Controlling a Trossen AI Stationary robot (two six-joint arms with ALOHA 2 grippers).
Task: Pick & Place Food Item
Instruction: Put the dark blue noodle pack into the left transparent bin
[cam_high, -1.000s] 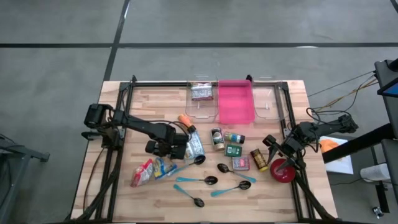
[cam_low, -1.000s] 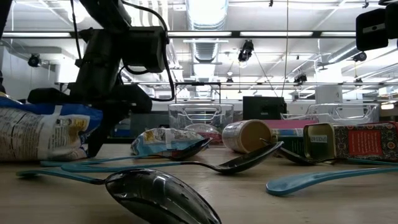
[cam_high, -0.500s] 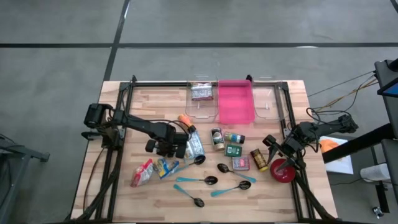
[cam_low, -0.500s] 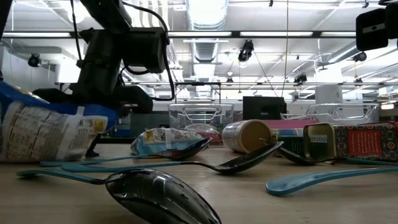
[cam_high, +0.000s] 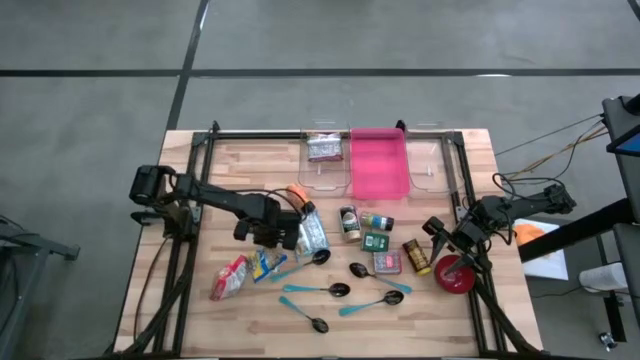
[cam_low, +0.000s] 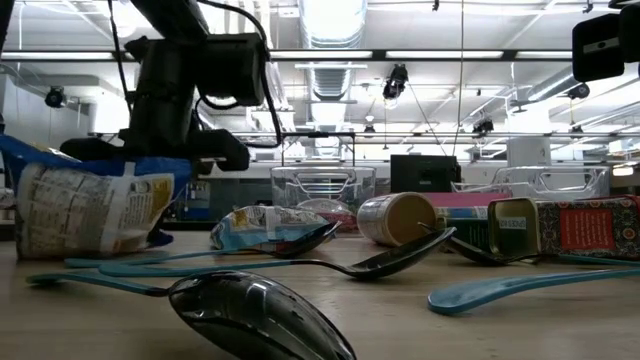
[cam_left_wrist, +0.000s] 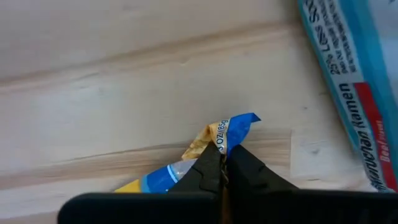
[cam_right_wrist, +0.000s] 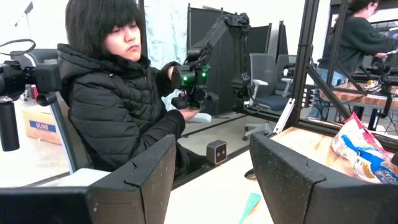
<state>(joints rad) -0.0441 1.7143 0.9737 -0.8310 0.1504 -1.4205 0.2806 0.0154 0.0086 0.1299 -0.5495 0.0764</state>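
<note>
High view: the left gripper (cam_high: 272, 238) sits over the left-middle of the table (cam_high: 240, 165), clamped on the end of a blue and yellow snack packet (cam_high: 266, 264) that lies just beside a white ramen pack (cam_high: 312, 238). A red snack bag (cam_high: 229, 279) lies nearer the front-left corner. At the back edge stand a clear tray (cam_high: 325, 172) and a pink tray (cam_high: 378, 165), probably the drop spots. The right gripper (cam_high: 447, 243) waits at the right edge next to a red cup (cam_high: 455, 274).

Low view: the snack packet (cam_low: 85, 205) hangs tilted from the left gripper (cam_low: 175, 148), its lower corner at or just above the wood; I cannot tell which. To do this lift well, I judge it should rise straight up until the packet clears the spoons (cam_low: 250, 310) and cans (cam_low: 400, 218) ahead of it, because a pinch on a crimped edge lets the bag swing and slip.

Left wrist view: the fingers (cam_left_wrist: 208, 174) are pressed together on the packet's crimped end (cam_left_wrist: 217, 138), with only a narrow strip caught. The ramen pack (cam_left_wrist: 354, 87) lies apart, untouched.

Right wrist view: the right arm's fingers (cam_right_wrist: 155, 171) stand partly spread with nothing between them; a seated person in a dark jacket (cam_right_wrist: 118, 106) shows beyond the table.
</note>
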